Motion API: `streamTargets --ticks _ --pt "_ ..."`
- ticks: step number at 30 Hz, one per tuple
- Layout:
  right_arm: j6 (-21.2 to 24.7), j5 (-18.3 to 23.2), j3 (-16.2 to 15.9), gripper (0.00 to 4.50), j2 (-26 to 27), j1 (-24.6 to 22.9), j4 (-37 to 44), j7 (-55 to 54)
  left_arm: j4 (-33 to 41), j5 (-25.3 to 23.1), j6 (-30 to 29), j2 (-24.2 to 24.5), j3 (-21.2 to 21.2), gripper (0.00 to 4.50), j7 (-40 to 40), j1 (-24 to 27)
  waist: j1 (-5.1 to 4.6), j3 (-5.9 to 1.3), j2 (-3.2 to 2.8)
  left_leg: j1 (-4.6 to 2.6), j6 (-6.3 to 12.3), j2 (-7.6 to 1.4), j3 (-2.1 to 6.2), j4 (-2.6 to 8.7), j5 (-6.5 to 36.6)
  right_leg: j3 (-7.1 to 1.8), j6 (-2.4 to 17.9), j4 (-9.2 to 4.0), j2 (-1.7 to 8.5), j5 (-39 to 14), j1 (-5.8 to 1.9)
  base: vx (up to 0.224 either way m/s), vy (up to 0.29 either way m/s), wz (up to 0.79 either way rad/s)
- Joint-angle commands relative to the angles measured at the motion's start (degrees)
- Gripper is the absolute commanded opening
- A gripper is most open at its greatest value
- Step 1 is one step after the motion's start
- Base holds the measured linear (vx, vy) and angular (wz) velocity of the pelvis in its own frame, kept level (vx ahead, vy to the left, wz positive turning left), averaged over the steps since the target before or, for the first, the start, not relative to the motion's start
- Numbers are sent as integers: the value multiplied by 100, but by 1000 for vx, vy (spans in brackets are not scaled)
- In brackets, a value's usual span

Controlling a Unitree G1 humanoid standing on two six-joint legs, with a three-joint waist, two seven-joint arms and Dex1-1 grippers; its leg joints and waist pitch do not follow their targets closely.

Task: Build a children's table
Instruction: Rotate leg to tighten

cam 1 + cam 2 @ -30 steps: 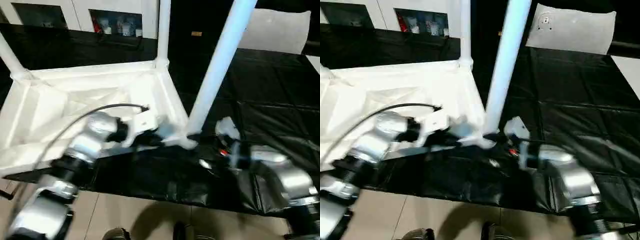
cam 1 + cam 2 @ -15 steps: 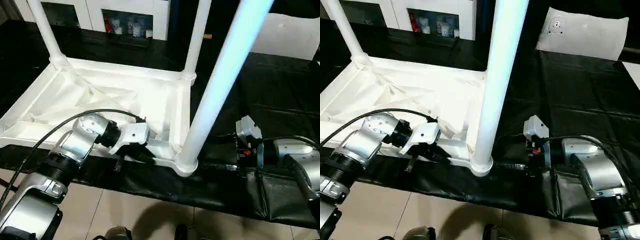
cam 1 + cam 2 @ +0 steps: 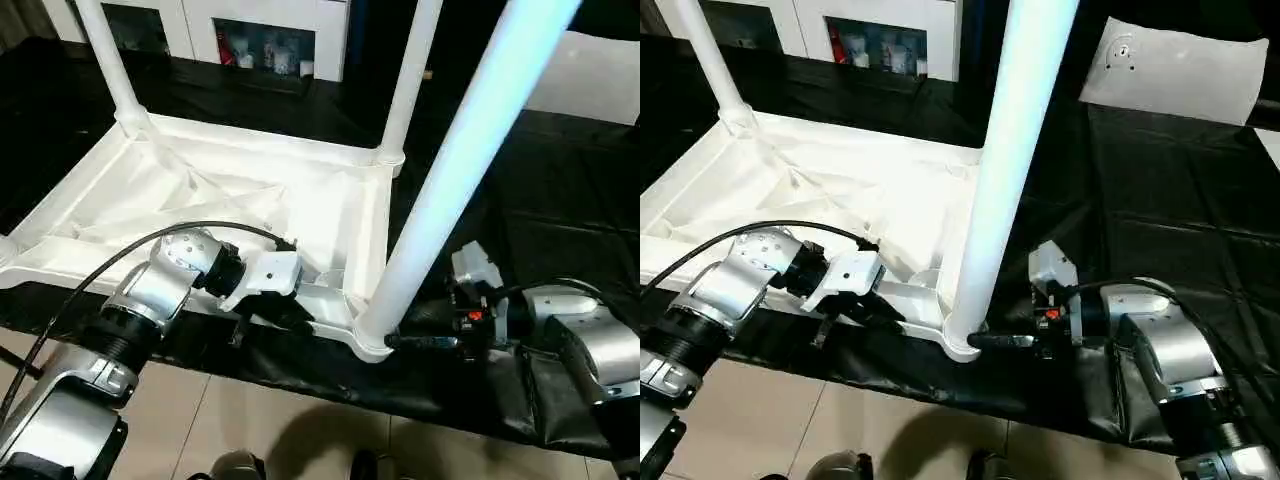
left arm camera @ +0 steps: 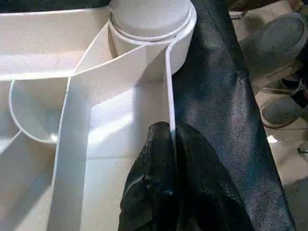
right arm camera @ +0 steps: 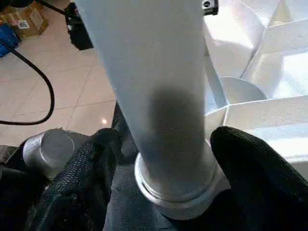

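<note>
A black sheet [image 3: 560, 200] is spread over the work surface, and the children's table [image 3: 250, 200] is laid on it upside down, its ribbed underside turned upward. Its near edge is set close to the front edge of the sheet, above a tiled floor [image 3: 330, 450]. Three legs are seen standing upright in the corner sockets: a far left leg [image 3: 105, 55], a far right leg [image 3: 412, 75] and a near right leg [image 3: 470, 150], the last rising out of the near right socket [image 3: 372, 335] closest to the robot. A white cabinet [image 3: 265, 35] with glass doors is seen beyond the sheet, and a white panel [image 3: 1175, 70] is laid on the far right part of it.

The left gripper [image 4: 168, 144] is closed on the thin rim wall [image 4: 169, 91] of the tabletop, just beside the near right socket; in the left wrist view the two black fingers [image 4: 154, 163] are pressed together with the wall's edge pinched between them. A black cable [image 3: 150, 250] is looped over the left forearm.

The right gripper [image 5: 166, 144] is set around the base of the near right leg, where it enters the socket. Its fingers [image 5: 250, 163] are spread apart, one on each side of the leg, and whether they press on it cannot be told. From the head camera one finger [image 3: 420, 342] is seen lying level against the socket.
</note>
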State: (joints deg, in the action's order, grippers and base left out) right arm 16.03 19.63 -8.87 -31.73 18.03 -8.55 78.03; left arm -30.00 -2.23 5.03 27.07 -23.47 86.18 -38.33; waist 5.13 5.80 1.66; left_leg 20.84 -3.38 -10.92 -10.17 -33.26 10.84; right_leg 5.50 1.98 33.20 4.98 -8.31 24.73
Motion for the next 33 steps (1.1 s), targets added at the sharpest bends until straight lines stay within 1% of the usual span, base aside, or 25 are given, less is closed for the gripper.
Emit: streamTargets --ticks 1,3,4,5,6,9,12,14,15,17,18,20,21,22,23,24,25,26,27,28,29,30,31,32,33 --pt "-47 -9 -51 315 -14 80 -31 91 -131 -341 40 -34 -370 0 15 84 -31 -391 43 -51 479 -240 11 352 850 -319 1104 -352 356 -1654 -392 0 0 0" --pt "-55 3 -77 307 -5 87 -51 111 -160 -353 62 -33 -373 0 -7 76 -39 -382 36 -53 445 -246 21 362 900 -318 1067 -361 355 -1769 -384 0 0 0" --pt "-46 12 -84 285 -2 88 -55 123 -171 -359 65 -31 -371 0 -19 73 -47 -381 42 -42 430 -245 26 365 927 -317 1040 -361 357 -1804 -394 0 0 0" --pt "-46 18 -90 277 -2 91 -63 134 -182 -362 71 -31 -369 0 -26 71 -48 -379 38 -46 427 -247 28 367 936 -317 1034 -364 360 -1824 -391 0 0 0" --pt "-42 26 -95 277 -5 91 -72 154 -204 -373 84 -31 -370 0 -38 63 -53 -379 50 -39 428 -245 30 362 905 -320 1032 -359 363 -1795 -394 0 0 0" --pt "-35 50 -109 246 -2 71 -77 178 -277 -410 127 -41 -358 0 -121 46 -48 -383 43 -51 466 -248 20 357 833 -325 1112 -337 356 -1613 -387 0 0 0" --pt "66 126 -88 227 36 34 -36 136 -346 -444 129 -71 -330 0 -258 36 -38 -373 36 -58 474 -252 19 361 856 -324 1122 -347 364 -1662 -389 0 0 0" --pt "201 227 -52 208 81 -36 59 48 -375 -457 15 -134 -291 0 -411 35 -46 -329 14 -68 428 -249 20 382 1048 -320 1068 -389 359 -1952 -382 0 0 0" --pt "271 275 -31 204 101 -75 114 4 -386 -467 -63 -174 -274 0 -504 32 -43 -322 10 -108 369 -252 24 393 1228 -322 1004 -432 373 -2244 -371 0 0 0" --pt "383 365 14 200 164 -168 240 -126 -433 -449 -221 -282 -213 0 -697 12 -45 -315 13 -130 300 -262 33 411 1328 -328 962 -456 379 -2407 -366 0 0 0" --pt "549 397 74 200 272 -223 316 -399 -441 -414 -376 -378 -158 0 -843 10 -63 -291 11 -137 268 -262 29 425 1432 -333 948 -479 372 -2508 -353 0 0 0" --pt "752 353 167 197 572 -339 470 -1070 -429 -329 -701 -616 -44 0 -1172 15 -79 -272 14 -142 189 -252 62 448 1622 -316 816 -516 389 -2907 -353 0 0 0" --pt "765 310 172 197 630 -355 488 -1208 -423 -316 -755 -663 -27 0 -1235 18 -108 -256 27 -141 124 -232 88 451 1778 -290 638 -571 403 -3332 -351 0 0 0" --pt "797 118 177 197 823 -378 503 -1670 -413 -298 -896 -800 11 0 -1427 20 -140 -247 16 -156 65 -214 102 447 1873 -272 479 -626 416 -3686 -329 0 0 0" --pt "853 4 193 197 967 -369 484 -1990 -424 -306 -964 -887 27 0 -1566 9 -160 -236 23 -166 55 -198 114 445 1941 -251 403 -660 412 -3855 -313 0 0 0" --pt "902 -71 210 197 1068 -362 477 -2203 -433 -309 -1009 -943 34 0 -1663 -1 -222 -223 31 -164 4 -182 144 443 2050 -221 261 -694 410 -4113 -304 0 0 0" --pt "991 -129 260 197 1288 -328 466 -2566 -460 -302 -1115 -1063 71 0 -1850 -31 -269 -217 19 -183 5 -167 166 433 2217 -175 142 -757 419 -4344 -295 -71 30 -3" --pt "1040 -179 311 196 1497 -289 462 -2901 -496 -308 -1217 -1186 112 0 -2037 -71 -310 -213 28 -169 -6 -165 173 435 2261 -155 95 -768 407 -4386 -304 0 0 0" --pt "1128 -229 363 196 1729 -226 442 -3263 -539 -311 -1344 -1325 171 0 -2253 -122 -371 -223 5 -177 -43 -167 208 443 2368 -86 47 -814 422 -4388 -328 0 0 0" --pt "1249 -357 429 194 2115 -101 386 -3904 -606 -312 -1587 -1557 284 0 -2592 -212 -450 -209 -34 -167 -75 -193 246 472 2558 -24 18 -832 410 -4316 -351 -44 53 -12" --pt "1251 -363 431 194 2128 -96 383 -3927 -609 -313 -1595 -1565 288 0 -2604 -215 -491 -203 -58 -163 -104 -209 270 490 2686 19 21 -841 406 -4237 -370 -44 53 -12" --pt "1292 -431 457 193 2323 -5 304 -4237 -665 -323 -1702 -1678 349 0 -2815 -277 -578 -218 -73 -146 -134 -241 325 524 2968 110 -7 -852 408 -4046 -441 -44 68 -16" --pt "1347 -488 503 193 2555 108 209 -4622 -722 -348 -1838 -1812 430 0 -3060 -349 -642 -203 -100 -117 -146 -279 363 578 3215 149 -16 -835 412 -3821 -499 -37 61 -11" --pt "1407 -518 557 193 2733 202 131 -4909 -769 -359 -1931 -1910 502 0 -3255 -407 -658 -185 -125 -153 -149 -302 371 605 3404 160 10 -842 410 -3764 -489 -37 61 -11" --pt "1502 -565 612 193 2949 325 46 -5257 -838 -365 -2048 -2031 608 0 -3519 -495 -712 -171 -159 -202 -173 -326 385 637 3738 180 86 -819 397 -3513 -481 0 0 0"
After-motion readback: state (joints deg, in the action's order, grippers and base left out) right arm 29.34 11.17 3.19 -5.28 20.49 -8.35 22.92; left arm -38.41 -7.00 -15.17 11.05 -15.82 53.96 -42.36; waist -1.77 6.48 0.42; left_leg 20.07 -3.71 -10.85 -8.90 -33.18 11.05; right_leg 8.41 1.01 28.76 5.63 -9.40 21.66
